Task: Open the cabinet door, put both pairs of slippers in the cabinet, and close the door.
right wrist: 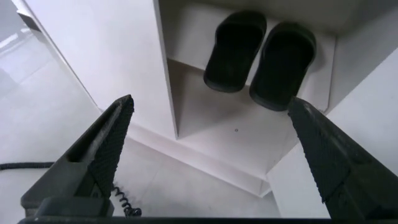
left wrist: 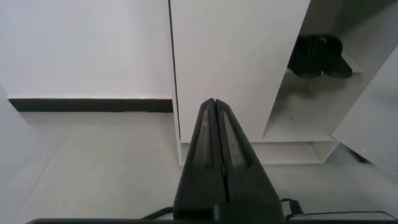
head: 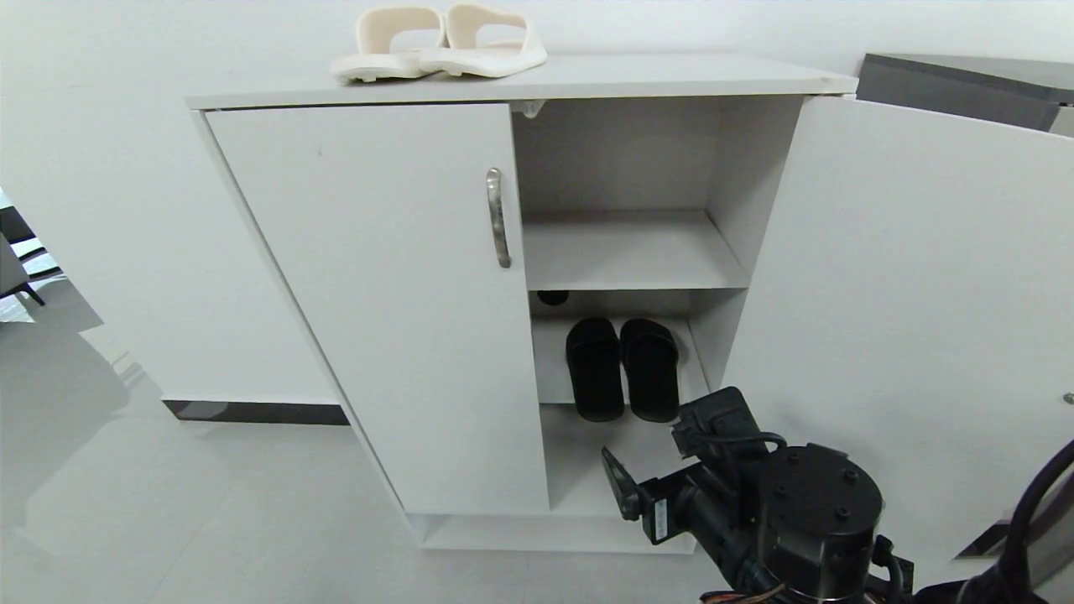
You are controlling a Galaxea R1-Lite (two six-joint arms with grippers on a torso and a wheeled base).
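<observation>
Lying inside the cabinet (head: 361,294) — 2 black slippers (head: 594,367); cream pair (head: 470,63) atop

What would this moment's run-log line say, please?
right door open | left door shut | black slippers on shelf inside cabinet | cream slippers on cabinet top | left gripper shut | right gripper open, empty

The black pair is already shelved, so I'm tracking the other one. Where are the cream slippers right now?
In the head view, the cream slippers lie side by side on top of the cabinet, toward its left end, above the closed left door.
</observation>
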